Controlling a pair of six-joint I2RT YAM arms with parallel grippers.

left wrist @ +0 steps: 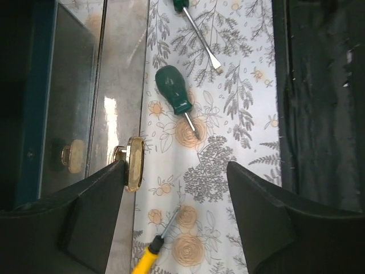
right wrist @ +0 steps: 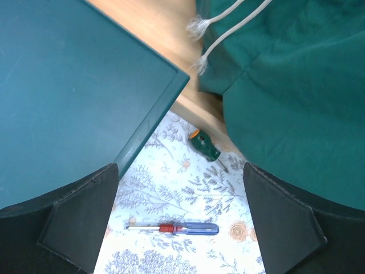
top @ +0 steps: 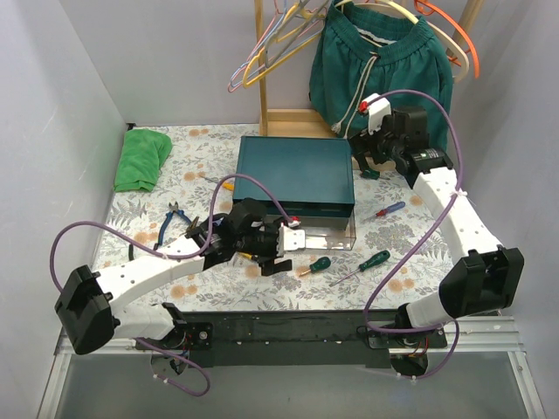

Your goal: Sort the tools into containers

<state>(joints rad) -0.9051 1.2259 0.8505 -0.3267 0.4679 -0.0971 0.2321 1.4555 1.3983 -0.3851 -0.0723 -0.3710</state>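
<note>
Drawer-opening step, judged: left gripper point(left wrist: 177, 171), jaws spread, is held beside the brass pull point(left wrist: 135, 164) of the drawer point(left wrist: 122, 68) at lower left; green screwdriver point(left wrist: 174, 91), upper centre, lying on the table; right gripper point(right wrist: 179, 171) likewise spread.

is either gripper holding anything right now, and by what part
Nothing is held. The left gripper is open, with the drawer's brass pull beside one finger, not clamped. The right gripper is open and empty by the teal box corner.

The yellow screwdriver point(left wrist: 147, 258) is cut off at 6 o'clock, the long green screwdriver point(left wrist: 200, 37) at 12 o'clock.
</note>
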